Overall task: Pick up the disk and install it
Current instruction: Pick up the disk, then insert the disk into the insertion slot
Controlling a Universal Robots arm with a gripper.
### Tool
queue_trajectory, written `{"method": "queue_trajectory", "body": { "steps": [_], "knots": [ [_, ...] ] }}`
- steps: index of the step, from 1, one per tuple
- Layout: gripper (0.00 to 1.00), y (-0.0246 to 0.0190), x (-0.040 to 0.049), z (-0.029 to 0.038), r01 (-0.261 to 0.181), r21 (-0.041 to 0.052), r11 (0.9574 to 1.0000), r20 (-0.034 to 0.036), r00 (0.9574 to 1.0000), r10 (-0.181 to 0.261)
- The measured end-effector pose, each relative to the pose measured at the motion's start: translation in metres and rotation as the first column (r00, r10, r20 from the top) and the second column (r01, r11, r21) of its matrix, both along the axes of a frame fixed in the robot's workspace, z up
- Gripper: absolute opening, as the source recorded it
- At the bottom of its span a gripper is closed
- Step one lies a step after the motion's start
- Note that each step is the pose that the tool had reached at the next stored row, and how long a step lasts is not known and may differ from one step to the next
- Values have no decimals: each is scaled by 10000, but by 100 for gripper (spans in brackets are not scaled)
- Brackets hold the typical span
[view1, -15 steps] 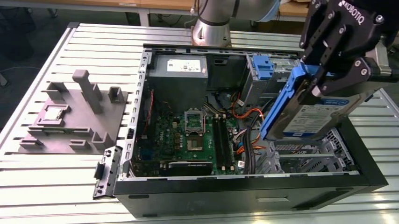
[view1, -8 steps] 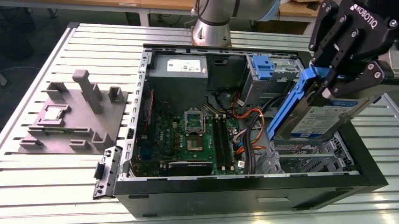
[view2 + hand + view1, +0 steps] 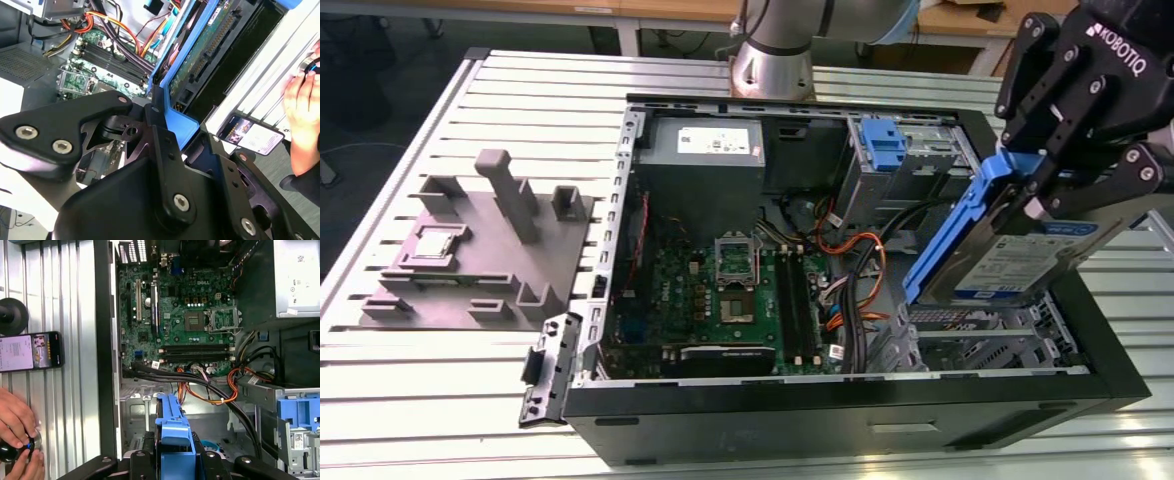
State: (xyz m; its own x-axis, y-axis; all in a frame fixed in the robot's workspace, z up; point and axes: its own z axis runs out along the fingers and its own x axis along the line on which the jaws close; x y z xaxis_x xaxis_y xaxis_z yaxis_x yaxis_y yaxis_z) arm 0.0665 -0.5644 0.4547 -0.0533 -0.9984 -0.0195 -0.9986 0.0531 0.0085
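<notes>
A slatted metal table carries an open computer case, which lies on its side with the inside facing up. On the table at the exterior view's left, apart from the case, stands a grey block fixture. Inside the case I see the green motherboard, the grey power-supply box at the far wall, and orange cables running toward the drive bays. An upright blue carrier sits in the far corner at the exterior view's right.

The black gripper is above that same end of the case. Its fingers are closed in on the disk – one on each side, pressing the blue bracket that frames it. The disk is in the air, steeply tilted, with the white-and-blue label toward the exterior camera. Its lower end hangs over the metal drive cage at the near corner; whether it touches the cage I cannot tell. In the second wrist view the connector edge of the disk points up toward the camera.

Beside the case, in the first wrist view, a phone lies on the table, and a person's hands hold a small dark object near it.
</notes>
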Motion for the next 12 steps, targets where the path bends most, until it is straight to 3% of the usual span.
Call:
{"method": "queue_trajectory", "body": {
  "steps": [12],
  "knots": [
    [36, -32, 85, -76, 0, 0, 10000, 0, 10000, 0]
  ]
}}
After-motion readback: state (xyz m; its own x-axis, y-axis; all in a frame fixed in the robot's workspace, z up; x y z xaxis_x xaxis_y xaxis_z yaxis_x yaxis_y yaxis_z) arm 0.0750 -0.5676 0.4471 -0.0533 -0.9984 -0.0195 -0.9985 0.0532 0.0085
